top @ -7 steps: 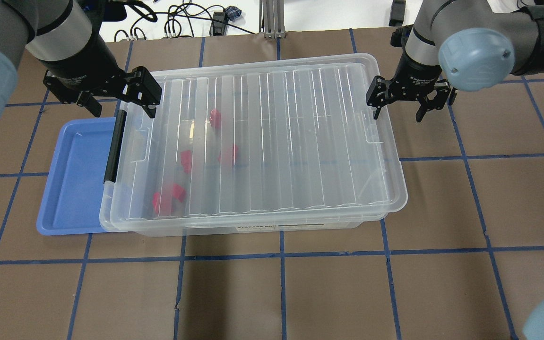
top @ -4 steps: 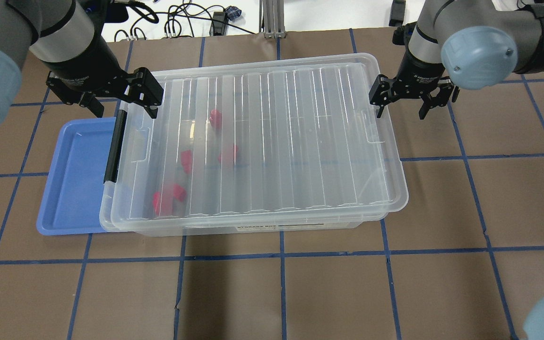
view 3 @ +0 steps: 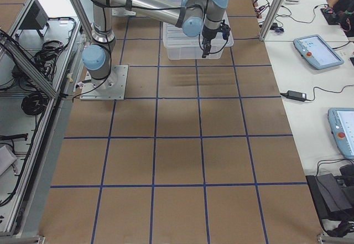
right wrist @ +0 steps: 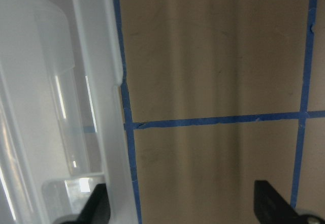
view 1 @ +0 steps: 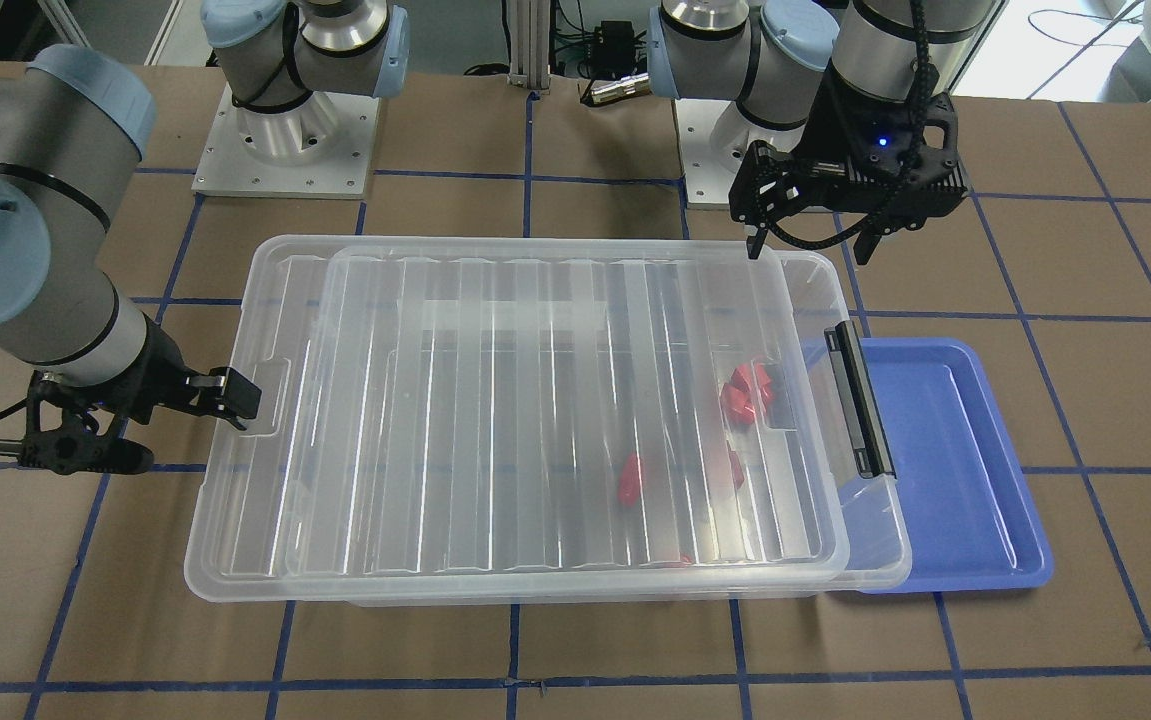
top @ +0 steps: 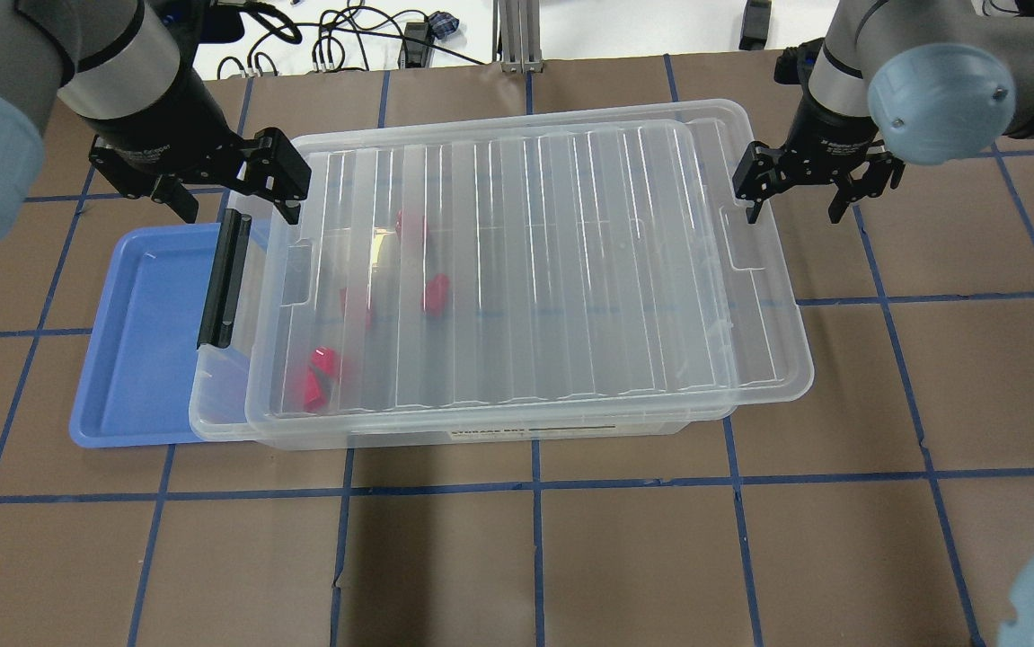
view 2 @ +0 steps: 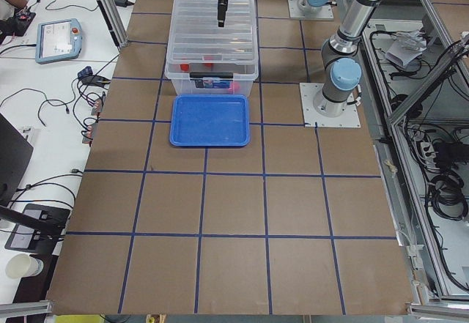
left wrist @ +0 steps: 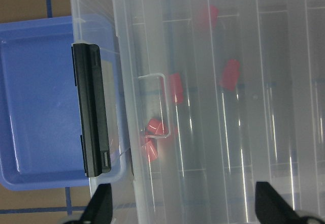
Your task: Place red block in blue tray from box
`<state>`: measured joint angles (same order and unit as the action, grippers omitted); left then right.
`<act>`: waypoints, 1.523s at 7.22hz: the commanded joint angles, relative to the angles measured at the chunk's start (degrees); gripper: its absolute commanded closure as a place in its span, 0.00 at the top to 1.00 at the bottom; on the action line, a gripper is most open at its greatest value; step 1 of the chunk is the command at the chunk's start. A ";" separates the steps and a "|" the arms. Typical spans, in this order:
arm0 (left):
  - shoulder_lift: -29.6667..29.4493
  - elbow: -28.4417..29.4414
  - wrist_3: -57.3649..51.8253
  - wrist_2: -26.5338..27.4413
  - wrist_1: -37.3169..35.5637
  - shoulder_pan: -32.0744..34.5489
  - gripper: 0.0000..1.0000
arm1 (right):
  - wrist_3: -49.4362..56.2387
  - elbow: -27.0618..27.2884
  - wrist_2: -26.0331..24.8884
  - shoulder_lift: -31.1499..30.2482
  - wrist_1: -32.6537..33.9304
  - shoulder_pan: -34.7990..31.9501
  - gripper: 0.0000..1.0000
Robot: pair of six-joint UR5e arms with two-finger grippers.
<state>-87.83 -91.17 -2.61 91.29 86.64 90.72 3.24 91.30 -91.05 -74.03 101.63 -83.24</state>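
Nothing lies in the tray (top: 135,359) yet, so the job is at its opening stage: the lid. The lid (top: 534,270) rests on the box (top: 214,409) but sits off toward the robot's right. It overhangs the box's right end and leaves a narrow strip uncovered at the handle (top: 218,279) end. That gap looks too narrow for a tool, so I judge the lid must come further off before any pick.

The blocks (left wrist: 229,74), 5 by count in the left wrist view, all lie inside the box under the lid, in the half nearest the tray.

The left tool (top: 238,214) hangs released over the box's back corner at the handle end, grasping nothing. The right tool (top: 794,216) is released too, at the lid's right edge. 1 finger is touching or just beside that edge; I cannot tell which.

Left to do: clear the lid, grasp 1 block, carry it over the handle, and set it in the tray.

In the way is the lid above all, then the handle between blocks and tray. The tray lies on the tabletop (top: 660,557) just beside the box, and the box's rim overlaps its rim in the overhead view. Cables (top: 346,40) lie past the far edge, well apart.
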 commanded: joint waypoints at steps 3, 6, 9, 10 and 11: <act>-1.19 0.91 0.06 -1.62 -0.07 0.07 1.00 | 7.82 -0.15 -0.18 -0.33 0.15 4.56 1.00; -3.64 1.26 4.94 -0.85 -2.86 0.07 1.00 | 15.11 -0.07 -0.35 -0.42 0.24 8.43 1.00; -5.16 1.70 5.68 -1.02 -2.97 0.25 0.93 | 20.74 -0.15 -2.20 -0.42 0.76 10.63 1.00; -5.85 0.74 6.03 -1.37 -3.06 0.16 0.98 | 22.15 -0.24 -2.11 -0.42 0.76 12.03 1.00; -7.60 0.12 5.51 -1.38 -3.58 0.07 1.00 | 23.29 -0.33 -2.20 -0.33 0.85 12.57 1.00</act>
<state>-93.94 -90.31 3.17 90.02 83.47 90.86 24.97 91.05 -93.18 -74.43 102.38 -71.61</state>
